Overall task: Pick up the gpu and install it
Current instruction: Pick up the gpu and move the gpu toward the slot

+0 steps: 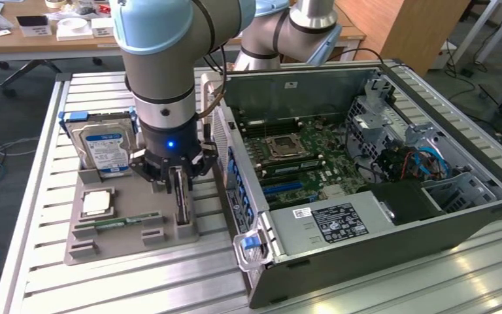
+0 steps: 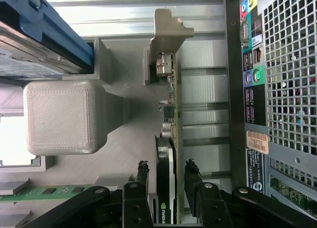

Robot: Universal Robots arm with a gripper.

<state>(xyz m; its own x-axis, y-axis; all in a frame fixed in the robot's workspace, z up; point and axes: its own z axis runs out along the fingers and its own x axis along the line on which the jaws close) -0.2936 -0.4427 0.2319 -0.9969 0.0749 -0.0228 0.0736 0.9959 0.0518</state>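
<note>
Your pincer [image 1: 178, 186] hangs straight down over the grey holder [image 1: 102, 247] on the tabletop [image 1: 146, 288]. Its jaws are spread to either side of the gpu [image 2: 175, 109] rather than clamped on it; from the wrist view you can make out a sliver of holder or tabletop between the card and each dark fingertip [image 2: 142, 176]. The gpu stands on edge in its slot of the holder, with its metal bracket [image 2: 166, 27] at the end away from the fingertips. It sits just beside the rear wall of the computer case [image 1: 391, 239].

By my reading, you are at the very front of the job. The card is straddled but not gripped or lifted. Nothing of the install is done: the motherboard [image 1: 312, 154] lies bare inside the open case, and the blue expansion slots [image 1: 284, 190] carry no card. Grasping, lifting, carrying across and seating are all left.

From the exterior view you get the layout. The hard drive [image 1: 102, 150] stands upright at the holder's far end, the memory stick [image 1: 116, 223] stands on edge nearer the front, and the case interior is open on the exterior view's right. There the gpu reads as a thin dark blade under the pincer, and the gap at the jaws is hard to judge. From the wrist view you get the alignment: the card sits roughly centred between the fingertips, and the case's rear ports [image 2: 250, 79] run close alongside.
</note>
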